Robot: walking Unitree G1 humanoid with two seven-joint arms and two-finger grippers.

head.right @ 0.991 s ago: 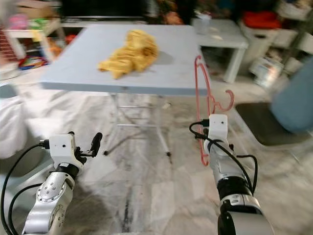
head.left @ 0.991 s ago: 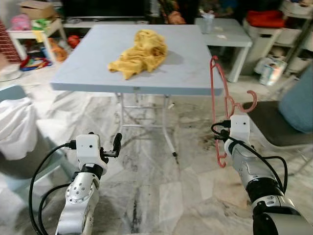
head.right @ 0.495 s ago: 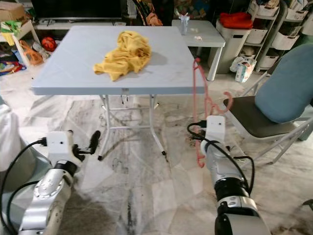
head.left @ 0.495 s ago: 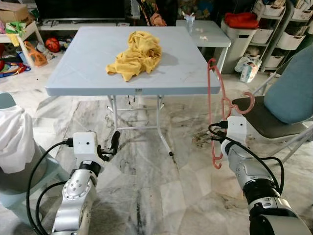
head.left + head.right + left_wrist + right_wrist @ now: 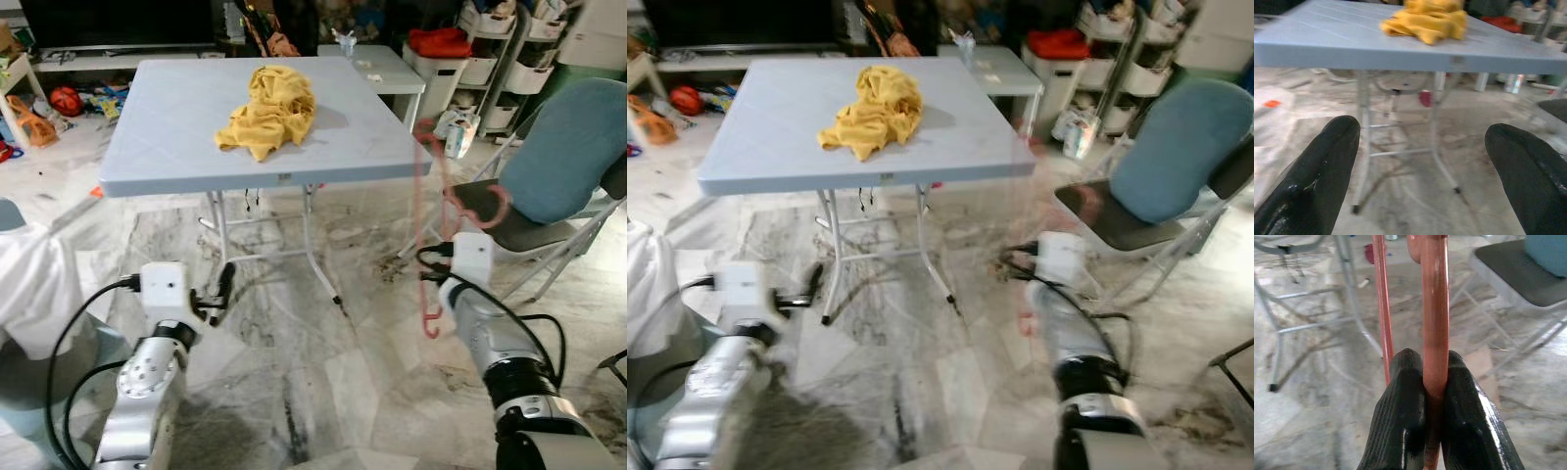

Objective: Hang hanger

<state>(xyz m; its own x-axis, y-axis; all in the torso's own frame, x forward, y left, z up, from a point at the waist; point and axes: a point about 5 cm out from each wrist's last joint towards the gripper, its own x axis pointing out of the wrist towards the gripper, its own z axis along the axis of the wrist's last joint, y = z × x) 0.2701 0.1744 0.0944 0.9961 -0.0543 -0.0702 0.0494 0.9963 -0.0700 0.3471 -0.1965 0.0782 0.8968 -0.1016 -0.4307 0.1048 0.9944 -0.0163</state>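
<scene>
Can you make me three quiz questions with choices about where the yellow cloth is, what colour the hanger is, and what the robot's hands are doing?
1. Where is the yellow cloth?
A. on the grey table
B. on the floor
C. on the blue chair

2. What colour is the hanger?
A. green
B. pink
C. black

3. What is the right gripper doing?
A. hanging open
B. squeezing the hanger
C. holding the cloth

Answers: 1 A, the cloth lies heaped on the tabletop. 2 B, its thin bars look pink. 3 B, the two black fingers pinch a hanger bar, while the left gripper is open and holds nothing.
</scene>
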